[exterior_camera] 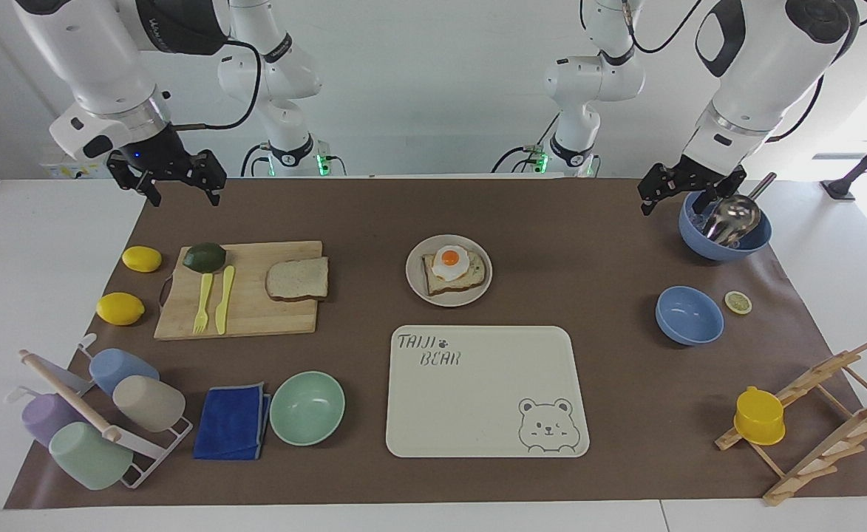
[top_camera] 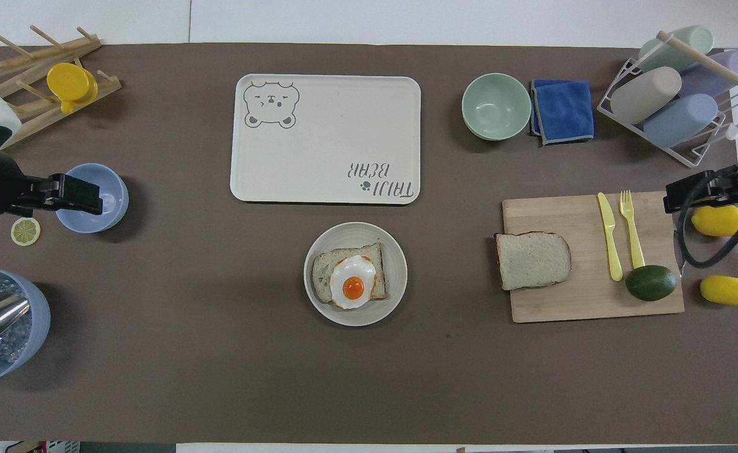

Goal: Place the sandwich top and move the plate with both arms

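The right gripper [exterior_camera: 169,179] hangs wide open and empty over its end of the table [exterior_camera: 596,244]. The sandwich top [exterior_camera: 298,278] lies flat on the cutting board [exterior_camera: 256,314], handy for that arm. Mid-table, the plate [exterior_camera: 449,270] bears the egg-topped slice [exterior_camera: 454,270], awaiting its lid, close to the bear tray [exterior_camera: 486,390]. The left gripper [exterior_camera: 688,190] waits open, empty, above a blue bowl [exterior_camera: 725,236].

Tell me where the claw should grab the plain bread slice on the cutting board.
Grip the sandwich top across its two crust sides, coming straight down from above. It lies flat on the cutting board, with one end overhanging the board's edge toward the plate; that free end probably gives a finger room underneath.
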Available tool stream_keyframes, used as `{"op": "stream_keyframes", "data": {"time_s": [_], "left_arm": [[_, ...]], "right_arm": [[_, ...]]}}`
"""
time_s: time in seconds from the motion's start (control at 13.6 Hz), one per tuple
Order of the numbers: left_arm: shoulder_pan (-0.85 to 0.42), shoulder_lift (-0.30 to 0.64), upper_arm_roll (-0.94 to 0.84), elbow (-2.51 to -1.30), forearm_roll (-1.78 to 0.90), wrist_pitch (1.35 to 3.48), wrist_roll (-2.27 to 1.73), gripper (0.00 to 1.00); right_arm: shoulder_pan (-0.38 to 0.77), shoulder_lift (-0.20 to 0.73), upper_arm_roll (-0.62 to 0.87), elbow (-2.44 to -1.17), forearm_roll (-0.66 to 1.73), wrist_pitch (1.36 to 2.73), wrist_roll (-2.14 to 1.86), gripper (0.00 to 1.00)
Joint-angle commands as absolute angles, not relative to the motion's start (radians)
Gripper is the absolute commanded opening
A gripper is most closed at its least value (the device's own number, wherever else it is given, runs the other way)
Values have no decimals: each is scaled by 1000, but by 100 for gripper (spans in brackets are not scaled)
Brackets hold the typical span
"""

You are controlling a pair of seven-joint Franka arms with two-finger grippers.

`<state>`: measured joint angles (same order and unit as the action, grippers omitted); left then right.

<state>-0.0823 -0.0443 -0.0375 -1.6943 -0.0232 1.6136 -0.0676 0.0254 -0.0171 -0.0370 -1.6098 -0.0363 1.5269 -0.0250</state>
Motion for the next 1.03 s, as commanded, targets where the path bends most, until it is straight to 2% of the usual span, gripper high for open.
{"op": "stream_keyframes", "data": {"time_s": [0.0, 0.81, 0.95], "left_arm": [[-75, -64, -41, -1713, -9, 1612, -64, 100], [-75, -64, -41, -1712, -9, 1612, -64, 100], [-75, -64, -41, -1713, -9, 1612, -64, 100]], "right_arm": [[18, -25, -34, -1609, -9, 1519, -48, 100], [24, -47, -40, -1650, 20, 1511, -24, 100], [130, -60, -28, -1721, 12, 1645, 10, 100]]}}
